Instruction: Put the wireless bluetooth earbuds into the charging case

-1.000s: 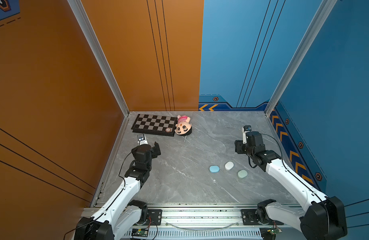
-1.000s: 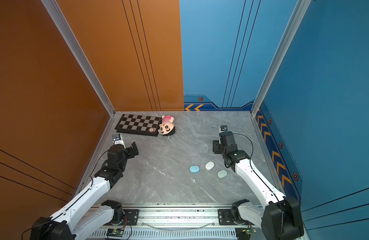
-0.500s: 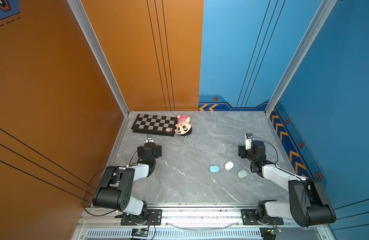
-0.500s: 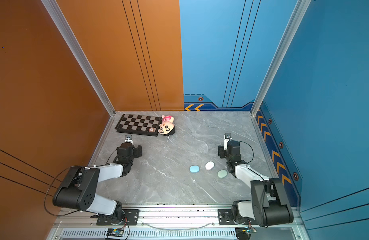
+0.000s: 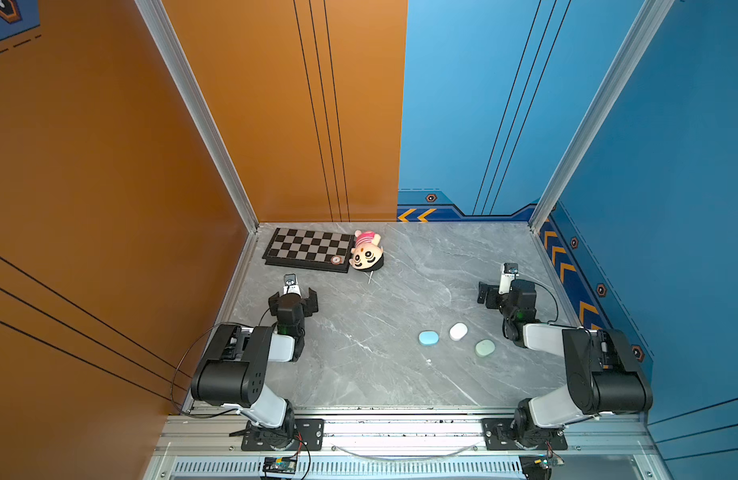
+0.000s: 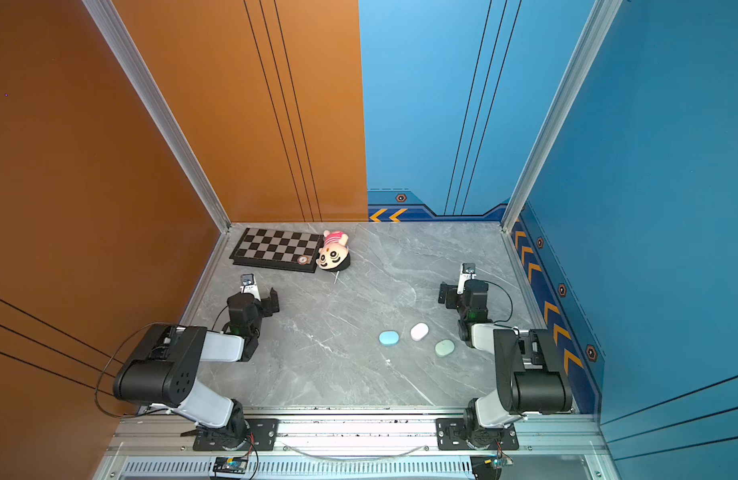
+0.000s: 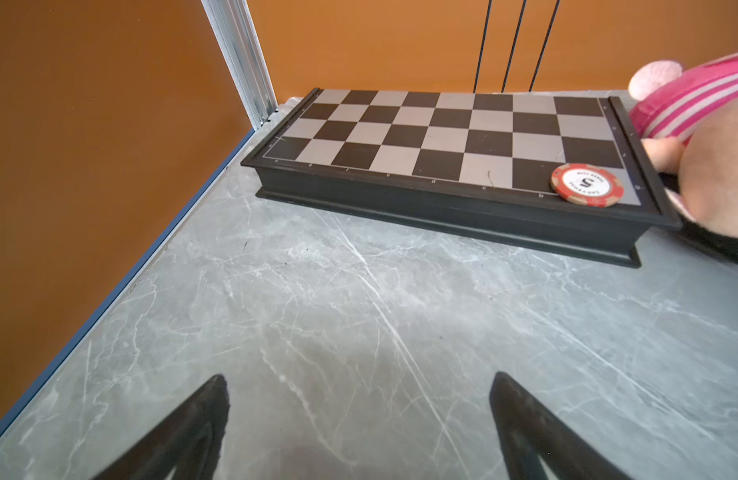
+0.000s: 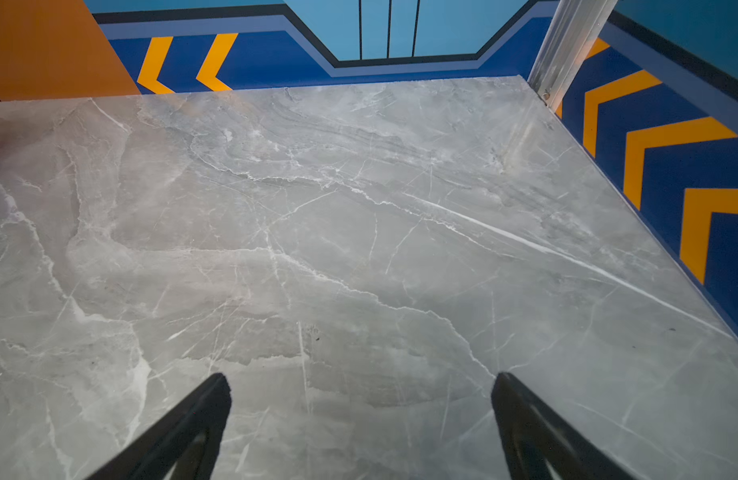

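On the grey marble table [image 5: 359, 374], in both top views, three closed oval charging cases lie in a loose row on the right half. One is pale blue [image 5: 428, 337], one white [image 5: 458, 331] and one mint [image 5: 484, 348], and they sit near one another but apart. A single tiny white speck [image 5: 429, 361] lies just in front of the blue case. It may be one of the wireless bluetooth earbuds, but it is too small to tell. At the far left corner sits one chessboard [image 5: 307, 249] with one red poker chip [image 7: 587, 185] on its corner square, and one plush doll [image 5: 366, 251] touches the board's end.

Both arms are folded, elbows raised by their bases and forearms low over the table, pointing at the far wall. The left gripper [image 7: 359, 380] is spread wide and empty, short of the chessboard. The right gripper [image 8: 359, 380] is equally wide and empty over bare marble, beyond the cases.
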### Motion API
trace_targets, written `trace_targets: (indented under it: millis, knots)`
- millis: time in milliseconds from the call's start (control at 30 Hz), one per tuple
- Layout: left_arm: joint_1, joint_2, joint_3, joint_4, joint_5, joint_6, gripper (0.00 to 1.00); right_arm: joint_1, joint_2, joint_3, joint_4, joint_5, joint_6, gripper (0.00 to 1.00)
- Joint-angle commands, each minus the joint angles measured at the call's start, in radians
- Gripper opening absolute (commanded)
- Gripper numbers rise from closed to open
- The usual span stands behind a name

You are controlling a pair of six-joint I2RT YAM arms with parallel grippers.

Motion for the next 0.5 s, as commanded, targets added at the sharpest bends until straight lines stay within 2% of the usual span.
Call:
trace_targets:
  millis: [0, 100, 133, 333, 467]
  knots:
    - [-0.004, -0.004, 0.008, 0.017, -0.027, -0.001, 0.98, 0.018, -0.012, -0.044, 0.080, 0.066, 0.008, 1.00]
    - [-0.004, -0.005, 0.008, 0.017, -0.028, -0.001, 0.98, 0.028, 0.022, -0.115, 0.238, 0.098, 0.008, 1.00]
    - [-0.004, -0.005, 0.008, 0.017, -0.028, -0.001, 0.98, 0.038, 0.022, -0.104, 0.215, 0.129, 0.009, 1.00]
    - [-0.004, -0.005, 0.008, 0.017, -0.028, -0.001, 0.98, 0.046, 0.029, -0.113, 0.246, 0.145, 0.004, 1.00]
    - [-0.004, -0.005, 0.009, 0.017, -0.028, -0.001, 0.98, 0.093, 0.029, -0.148, 0.316, 0.248, -0.021, 1.00]
